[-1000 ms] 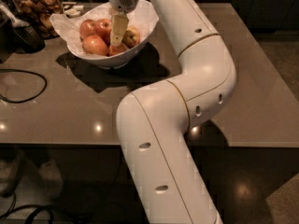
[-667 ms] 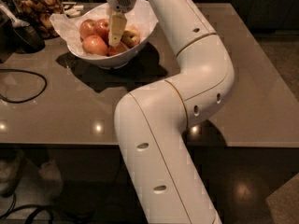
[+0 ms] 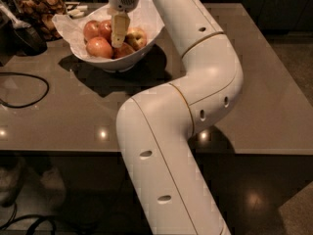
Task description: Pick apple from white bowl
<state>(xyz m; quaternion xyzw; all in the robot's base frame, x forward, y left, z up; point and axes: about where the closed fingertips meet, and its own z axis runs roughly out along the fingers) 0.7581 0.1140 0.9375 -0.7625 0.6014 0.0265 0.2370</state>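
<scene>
Your gripper (image 3: 117, 42) hangs at the upper left of the frame, pointing steeply down into the white bowl (image 3: 128, 61), its pale tip low among the fruit. From this angle it reads as one flat cream-coloured slab, so you cannot tell whether it is spread wide, narrow or already closed on anything. The apple (image 3: 99, 47) you most likely want, a round, glossy red one, sits at the front left of the pile, just left of the tip. Two more red ones lie behind it and a yellow-orange blushed apple (image 3: 137, 36) lies to the right, so I cannot say which one the tip is really aimed at. The steep approach makes sense: the fruit is packed close and the bowl's sloping walls leave no way in from the side. The arm (image 3: 195, 77) arches up from the lower middle of the frame and bends back over the table (image 3: 264, 72), which gives the wrist that downward line. Expect smooth, waxy skins that can roll against each other. Crumpled white paper (image 3: 63, 26) lines the bowl and sticks out past its uneven rim, soft enough to shift under a nudge. The tabletop is dark and polished, showing lamp reflections. A glass jar (image 3: 39, 6) of brown snacks stands in the far upper left corner, and a black cable (image 3: 43, 89) loops along the left edge, both apart from the bowl.
</scene>
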